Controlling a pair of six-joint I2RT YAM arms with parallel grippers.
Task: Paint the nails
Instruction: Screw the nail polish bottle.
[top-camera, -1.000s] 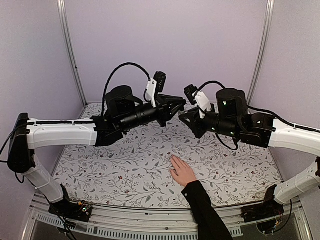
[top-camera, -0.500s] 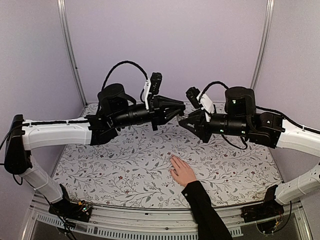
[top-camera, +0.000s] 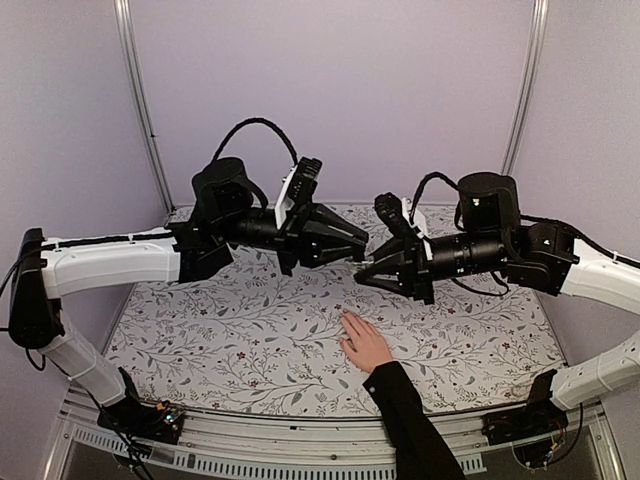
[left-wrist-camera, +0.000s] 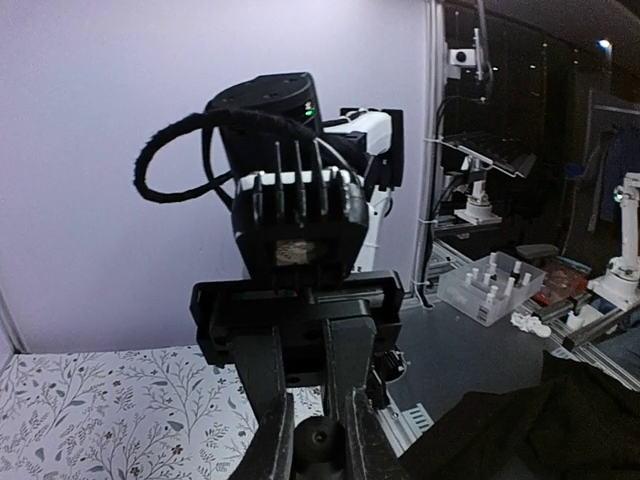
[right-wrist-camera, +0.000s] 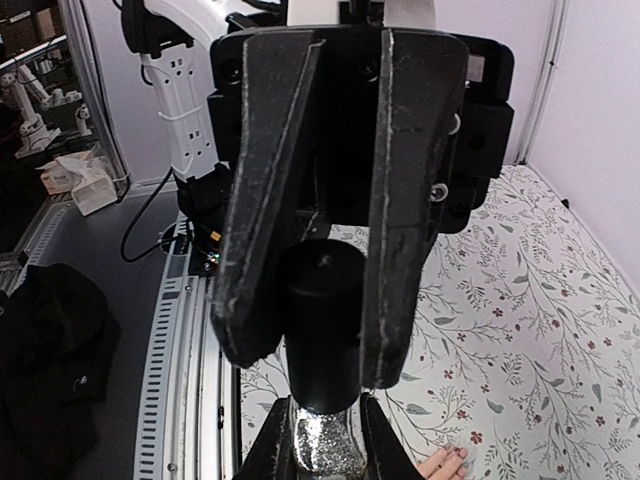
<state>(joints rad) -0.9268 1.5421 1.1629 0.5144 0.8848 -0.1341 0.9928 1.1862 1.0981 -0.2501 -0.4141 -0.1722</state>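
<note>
A white cloth printed with grey leaves and small dark flowers (top-camera: 250, 320) covers the surface. Behind it rises a plain lilac wall (top-camera: 330, 90), with one silver metal pole (top-camera: 140, 100) at its left and another silver pole (top-camera: 522, 90) at its right. The right wrist view shows a small glass bottle of silver glitter (right-wrist-camera: 325, 445) under a tall black cylindrical cap (right-wrist-camera: 322, 320), and a heap of black cloth (right-wrist-camera: 45, 340) off the surface. The left wrist view shows a white pegged rack (left-wrist-camera: 490, 288).

Left arm (top-camera: 110, 262) & right arm (top-camera: 598, 280): white shells, blk joints, looped blk cables (top-camera: 246, 126), matte blk jaws.
</note>
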